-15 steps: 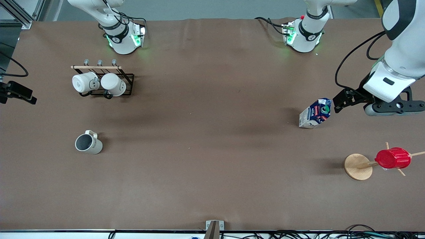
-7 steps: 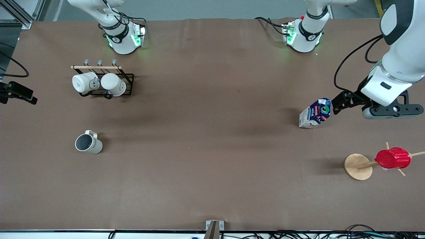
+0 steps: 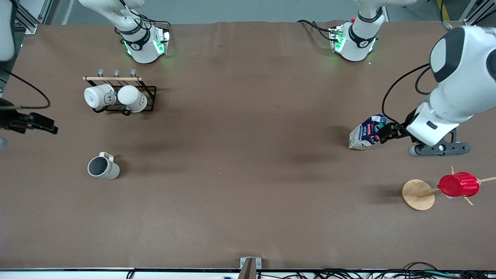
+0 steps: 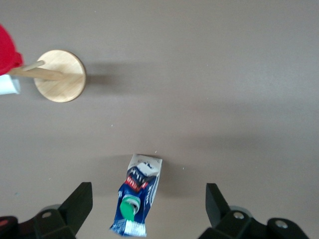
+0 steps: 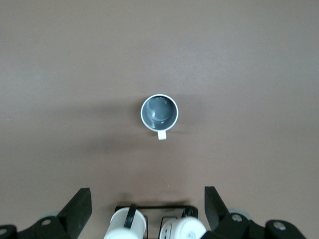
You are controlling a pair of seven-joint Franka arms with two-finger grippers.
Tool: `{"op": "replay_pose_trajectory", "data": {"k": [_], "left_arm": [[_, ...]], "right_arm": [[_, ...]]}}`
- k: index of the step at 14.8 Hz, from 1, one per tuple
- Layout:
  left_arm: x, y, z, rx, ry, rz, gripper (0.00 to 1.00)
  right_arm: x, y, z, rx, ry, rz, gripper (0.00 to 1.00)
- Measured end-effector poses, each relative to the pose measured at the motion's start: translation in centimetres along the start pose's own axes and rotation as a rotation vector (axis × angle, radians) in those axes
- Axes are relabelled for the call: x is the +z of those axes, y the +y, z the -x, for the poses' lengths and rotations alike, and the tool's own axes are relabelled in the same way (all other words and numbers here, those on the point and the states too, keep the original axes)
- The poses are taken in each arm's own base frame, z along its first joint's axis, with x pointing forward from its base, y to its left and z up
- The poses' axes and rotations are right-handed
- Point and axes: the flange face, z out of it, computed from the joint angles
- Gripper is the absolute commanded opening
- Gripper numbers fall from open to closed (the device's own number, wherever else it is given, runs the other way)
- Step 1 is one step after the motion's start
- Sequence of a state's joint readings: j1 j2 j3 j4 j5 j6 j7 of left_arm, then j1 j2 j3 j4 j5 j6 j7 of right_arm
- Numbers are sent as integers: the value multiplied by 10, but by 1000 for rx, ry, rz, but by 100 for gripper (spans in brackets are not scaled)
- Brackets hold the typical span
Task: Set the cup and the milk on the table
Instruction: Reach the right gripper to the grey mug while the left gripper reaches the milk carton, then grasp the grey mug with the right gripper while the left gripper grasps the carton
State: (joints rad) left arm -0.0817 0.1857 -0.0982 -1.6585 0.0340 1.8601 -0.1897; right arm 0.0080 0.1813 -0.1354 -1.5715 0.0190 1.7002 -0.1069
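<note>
A wide table (image 3: 240, 201) under matte brown cloth fills the scene, with both arm bases along its far edge.

The milk (image 3: 367, 132) stands upright on the cloth toward the left arm's end of the table, below the left gripper (image 3: 388, 132), which hangs high over it. In the left wrist view the carton (image 4: 137, 195) sits between the two spread black fingers (image 4: 79, 201), just a little left of the midline, its gabled ridge and green cap pointing up at the camera. The jaws stand released, nothing held. My judgement: the coming grasp turns on centring the carton in that gap, since it lies a little off the midline.

The carton is blue and white with red print, its top crumpled a little.

The cup (image 3: 103, 167) stands upright toward the right arm's end of the table, nearer the front camera than the black wire rack (image 3: 149, 90) holding two white mugs (image 3: 100, 96). The right gripper (image 3: 37, 123) hovers at that end with fingers (image 5: 79, 206) spread wide and empty; the cup (image 5: 159, 111) shows grey inside, handle turned toward the rack.

A red ribbed cup (image 3: 458, 184) hangs on a wooden stand (image 3: 417, 194).
</note>
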Motion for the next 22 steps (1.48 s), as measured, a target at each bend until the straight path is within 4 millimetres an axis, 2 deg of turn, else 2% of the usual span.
{"op": "replay_pose_trajectory", "data": {"k": [2, 4, 7, 11, 14, 16, 17, 18, 19, 21, 22], "left_arm": [[30, 3, -3, 4, 4, 4, 100], [59, 4, 1, 8, -7, 3, 99], [87, 4, 11, 11, -39, -2, 98], [120, 5, 27, 19, -58, -4, 96], [142, 2, 39, 19, -74, -7, 95], [153, -1, 47, 17, -87, -9, 95], [156, -2, 49, 18, -88, -9, 95], [157, -3, 50, 21, -87, -9, 95], [156, -4, 50, 22, -83, -8, 95], [152, -4, 48, 22, -67, -6, 95], [151, -5, 48, 21, -63, -6, 95]], "right_arm": [[50, 3, -19, -29, -17, 7, 100], [101, 15, -35, -63, -30, 15, 100], [163, 32, -49, -86, -48, 24, 100], [217, 41, -58, -133, -75, 28, 100], [243, 46, -58, -147, -106, 23, 95], [259, 45, -56, -141, -95, 12, 87], [270, 45, -54, -139, -86, 10, 82], [280, 45, -50, -136, -85, 8, 73], [288, 45, -47, -134, -89, 5, 57], [297, 45, -44, -134, -94, 4, 9], [299, 44, -44, -134, -92, 3, 0]]}}
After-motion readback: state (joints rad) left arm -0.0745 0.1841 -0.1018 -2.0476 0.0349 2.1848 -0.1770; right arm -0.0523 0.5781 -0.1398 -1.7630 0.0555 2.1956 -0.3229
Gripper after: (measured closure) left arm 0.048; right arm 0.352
